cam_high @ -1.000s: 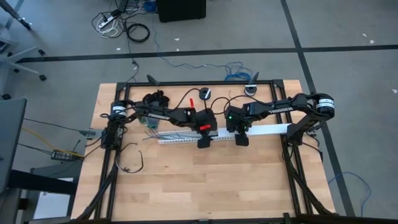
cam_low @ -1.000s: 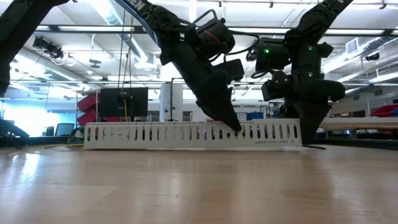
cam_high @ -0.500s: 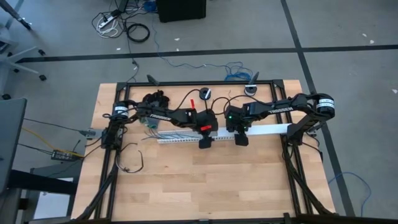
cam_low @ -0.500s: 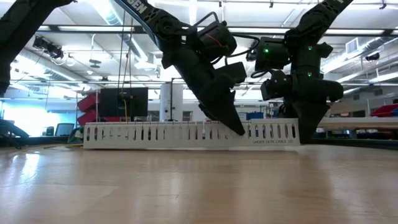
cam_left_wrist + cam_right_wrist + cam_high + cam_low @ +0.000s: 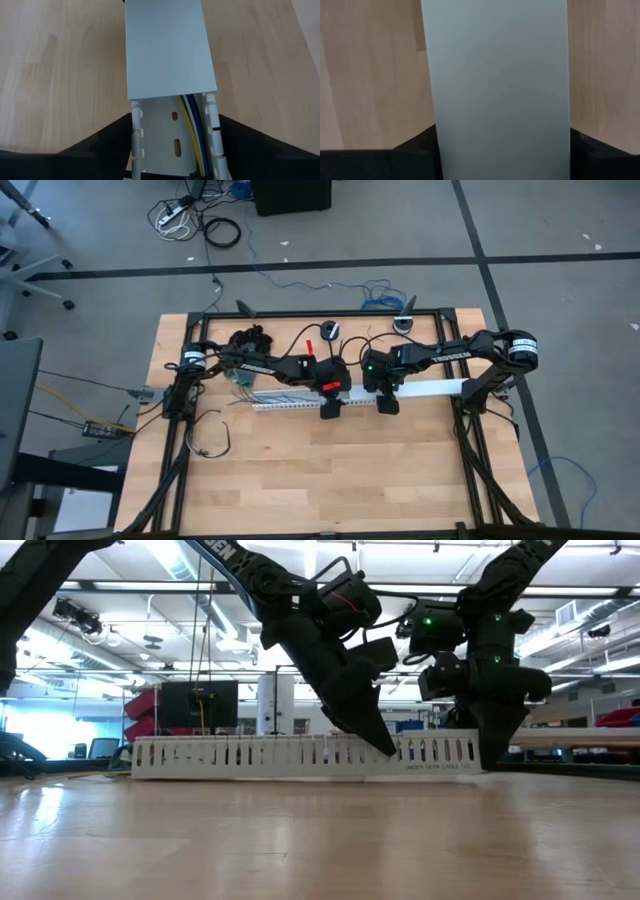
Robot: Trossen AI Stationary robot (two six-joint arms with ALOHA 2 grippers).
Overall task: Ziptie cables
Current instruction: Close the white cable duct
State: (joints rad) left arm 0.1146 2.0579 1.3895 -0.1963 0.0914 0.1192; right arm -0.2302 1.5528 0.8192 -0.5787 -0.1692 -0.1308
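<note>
While the wooden bench [image 5: 300,470] carries the white slotted duct [image 5: 250,755] along its far half, my left pincer [image 5: 329,406] straddles the duct at its middle, fingers spread either side, where the flat cover [image 5: 167,50] ends. My right pincer [image 5: 387,404] clasps the covered stretch. The cables [image 5: 192,131] lie inside the duct's open channel.

Cables [image 5: 194,131] lie lengthwise inside the slotted duct [image 5: 172,145]; yellow, blue, dark strands.
</note>
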